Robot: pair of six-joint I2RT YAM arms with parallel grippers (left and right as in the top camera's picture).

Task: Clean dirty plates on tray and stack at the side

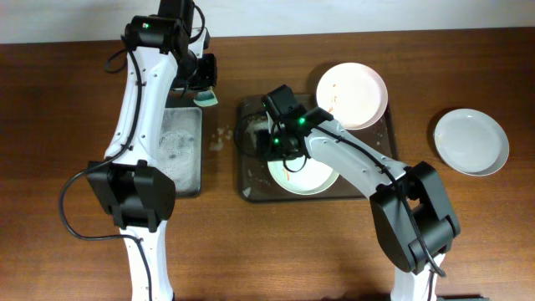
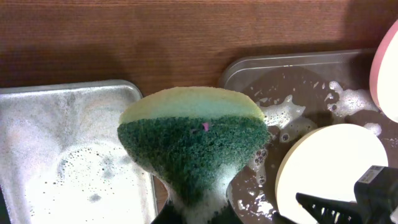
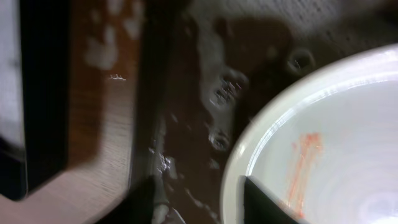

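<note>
The dark brown tray (image 1: 251, 117) holds two white plates. One plate (image 1: 351, 94) lies at its far right corner, and the other (image 1: 305, 176) lies at the front with an orange smear on it. My right gripper (image 3: 202, 199) is open and straddles this plate's (image 3: 336, 124) left rim, with one finger over the plate and one over the wet tray (image 3: 186, 124). A third plate (image 1: 471, 141) lies on the table to the right. My left gripper (image 2: 198, 214) is shut on a green-and-yellow sponge (image 2: 193, 143), held above the gap between the two trays.
A narrow silver tray (image 1: 180, 150) full of white foam sits left of the brown tray. Foam spots (image 1: 219, 138) lie on the wood between them. Suds and puddles cover the brown tray's floor (image 2: 298, 81).
</note>
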